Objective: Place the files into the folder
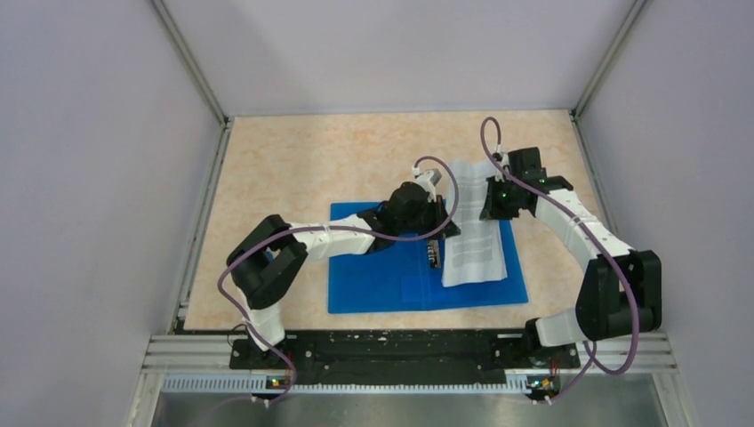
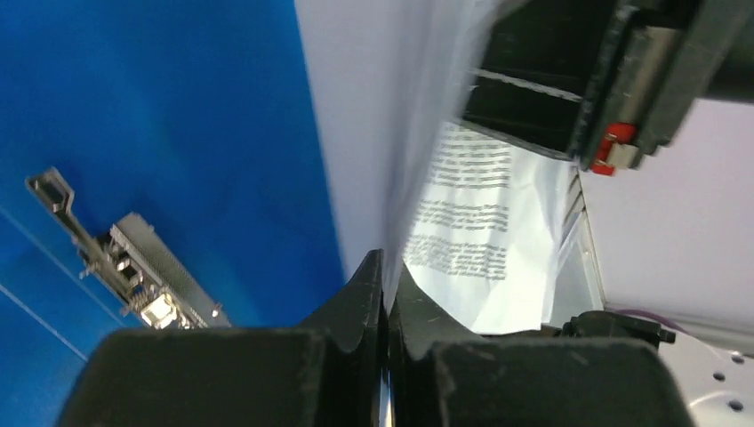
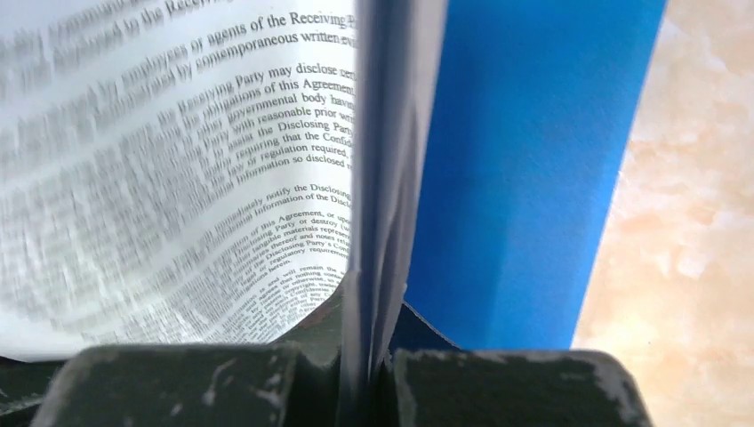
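Far side: the table (image 1: 338, 151) is bare from the folder (image 1: 382, 280) to the back wall (image 1: 400, 53); lots of room.
Left side: open table up to the left wall (image 1: 89, 178).
Folder, left half: the left arm (image 1: 342, 238) crosses its far corner; the near part is bare.
Fold: the clip (image 1: 434, 253) sticks up, just beside the files (image 1: 474, 253).
Folder, right half: the files cover it and curl up at the far end.
Middle of files: the left gripper (image 2: 384, 267) and right gripper (image 3: 372, 298) pinch the sheets close together; paper fills the gap.
Right side: a thin strip of table, with the right arm (image 1: 578, 227) over it, then the right wall (image 1: 676, 133).
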Action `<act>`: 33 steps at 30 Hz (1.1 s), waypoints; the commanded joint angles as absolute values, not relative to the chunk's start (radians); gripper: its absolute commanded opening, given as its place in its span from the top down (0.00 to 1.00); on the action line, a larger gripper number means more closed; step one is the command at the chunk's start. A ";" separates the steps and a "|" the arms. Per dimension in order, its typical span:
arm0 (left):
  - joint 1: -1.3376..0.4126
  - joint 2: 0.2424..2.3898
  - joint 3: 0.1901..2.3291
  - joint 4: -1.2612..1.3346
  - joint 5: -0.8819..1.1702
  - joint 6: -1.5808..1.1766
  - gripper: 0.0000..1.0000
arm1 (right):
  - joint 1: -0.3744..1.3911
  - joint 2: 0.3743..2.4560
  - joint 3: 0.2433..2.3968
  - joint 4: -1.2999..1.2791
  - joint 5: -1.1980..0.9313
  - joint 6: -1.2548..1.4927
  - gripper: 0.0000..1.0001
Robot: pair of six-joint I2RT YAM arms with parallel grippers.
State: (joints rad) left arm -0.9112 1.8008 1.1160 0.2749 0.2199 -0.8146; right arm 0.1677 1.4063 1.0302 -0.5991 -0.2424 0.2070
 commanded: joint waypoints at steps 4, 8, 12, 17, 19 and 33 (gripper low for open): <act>-0.929 1.810 1.144 0.093 0.134 -0.891 0.74 | 0.199 1.432 1.011 -0.602 -0.102 0.127 1.00; -0.914 1.777 1.133 0.033 0.072 -0.834 0.61 | 0.224 1.446 0.967 -0.552 -0.119 0.104 1.00; -0.879 1.753 1.126 -0.022 0.068 -0.798 0.59 | 0.227 1.471 0.935 -0.512 -0.135 0.106 1.00; -0.853 1.735 1.107 -0.056 0.083 -0.764 0.59 | 0.226 1.483 0.903 -0.472 -0.116 0.101 1.00; -0.850 1.727 1.100 -0.067 0.074 -0.755 0.59 | 0.227 1.483 0.900 -0.470 -0.099 0.101 1.00; -0.831 1.861 1.247 -0.180 0.020 -0.660 0.62 | 0.228 1.422 0.854 -0.459 -0.035 0.117 1.00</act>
